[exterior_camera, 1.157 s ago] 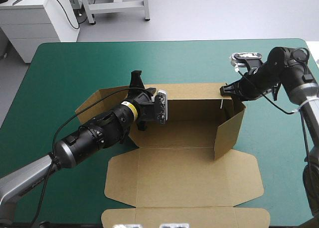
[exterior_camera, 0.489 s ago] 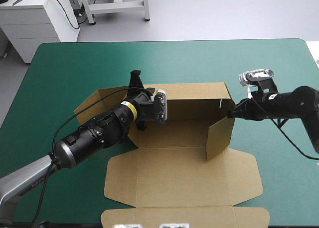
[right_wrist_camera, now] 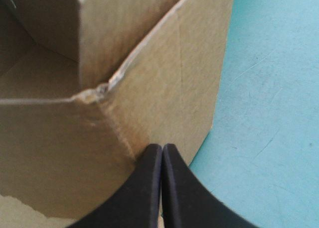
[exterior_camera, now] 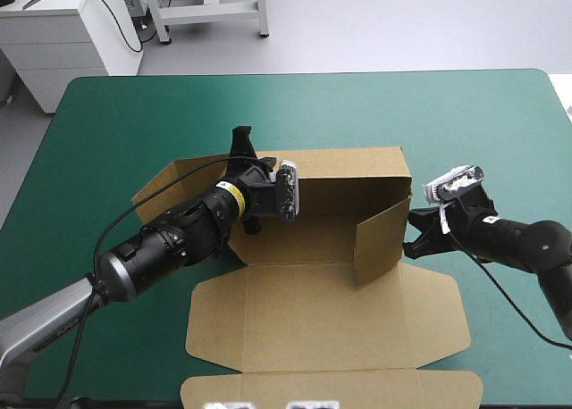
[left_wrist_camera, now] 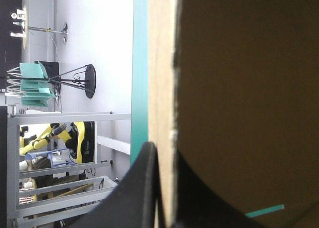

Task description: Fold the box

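Note:
The brown box (exterior_camera: 331,311) lies mid-table with its lid flat toward the near edge and its back wall (exterior_camera: 349,163) raised. My left gripper (exterior_camera: 246,163) is shut on that wall near its left end. In the left wrist view the board's edge (left_wrist_camera: 164,113) runs between my two black fingers (left_wrist_camera: 147,188). The right end wall (exterior_camera: 380,239) stands swung inward over the box floor. My right gripper (exterior_camera: 411,239) is shut, its tip against the outside of that wall. The right wrist view shows the joined tips (right_wrist_camera: 162,156) touching the creased board (right_wrist_camera: 164,63) low down.
The box's left end flap (exterior_camera: 165,181) slopes outward past my left arm. The teal-green cover (exterior_camera: 134,114) lies bare along the far side and to the right of the box (right_wrist_camera: 264,88). A lid tab reaches the near edge (exterior_camera: 331,389).
My right gripper has travelled from the box's back right corner toward the near side, and the right end wall has swung inward with it. My left gripper has kept its hold.

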You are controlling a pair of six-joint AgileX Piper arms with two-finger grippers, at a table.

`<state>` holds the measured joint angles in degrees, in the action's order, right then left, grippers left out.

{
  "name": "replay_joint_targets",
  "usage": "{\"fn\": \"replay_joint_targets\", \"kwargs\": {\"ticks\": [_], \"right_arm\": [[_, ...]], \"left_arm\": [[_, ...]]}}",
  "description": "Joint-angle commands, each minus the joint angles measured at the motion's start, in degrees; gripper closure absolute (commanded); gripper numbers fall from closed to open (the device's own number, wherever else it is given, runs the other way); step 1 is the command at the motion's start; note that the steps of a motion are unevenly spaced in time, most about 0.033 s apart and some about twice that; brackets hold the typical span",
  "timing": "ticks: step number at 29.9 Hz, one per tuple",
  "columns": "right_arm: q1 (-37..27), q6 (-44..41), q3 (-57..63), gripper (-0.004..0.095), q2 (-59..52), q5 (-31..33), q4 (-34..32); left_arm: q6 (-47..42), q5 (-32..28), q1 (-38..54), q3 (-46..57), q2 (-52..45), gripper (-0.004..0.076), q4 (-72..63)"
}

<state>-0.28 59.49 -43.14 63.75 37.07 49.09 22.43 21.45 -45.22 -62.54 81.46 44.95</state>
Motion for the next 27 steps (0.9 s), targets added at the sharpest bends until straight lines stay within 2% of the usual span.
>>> {"fn": "replay_joint_targets", "kwargs": {"ticks": [1, 5, 10, 12, 15, 18, 24, 27], "right_arm": [[-0.5, 4.5, 0.1, 0.0875, -1.3, -0.8, 2.8], [-0.5, 7.3, 0.1, 0.0717, -1.6, 0.7, 2.6], [-0.5, 8.5, 0.1, 0.0416, -3.0, 4.0, 1.0], [-0.5, 9.9, 0.1, 0.0361, -3.5, 6.1, 1.1], [-0.4, 10.5, 0.1, 0.0353, -3.6, 8.4, 1.1], [-0.4, 10.5, 0.1, 0.0333, -3.6, 8.2, 1.1], [0.7, 14.0, 0.2, 0.0158, -0.2, 7.6, 6.5], [3.3, 14.8, 0.2, 0.0155, 2.7, 5.6, 7.3]], "left_arm": [[-1.2, 5.6, 0.1, -0.6, -1.4, 0.0732, -1.6], [-1.2, 5.7, 0.1, -0.6, -1.4, 0.0732, -1.6], [1.0, 6.4, 0.1, -0.6, -1.4, 0.0732, -1.6], [1.8, 6.5, 0.1, -0.6, -1.4, 0.0732, -1.7], [1.8, 6.5, 0.1, -0.6, -1.4, 0.0732, -1.7], [1.8, 6.5, 0.1, -0.6, -1.4, 0.0732, -1.7], [1.8, 6.0, 0.1, -0.6, -1.4, 0.0732, -3.3], [1.8, 6.3, 0.1, -0.6, -1.4, 0.0732, -4.6]]}}
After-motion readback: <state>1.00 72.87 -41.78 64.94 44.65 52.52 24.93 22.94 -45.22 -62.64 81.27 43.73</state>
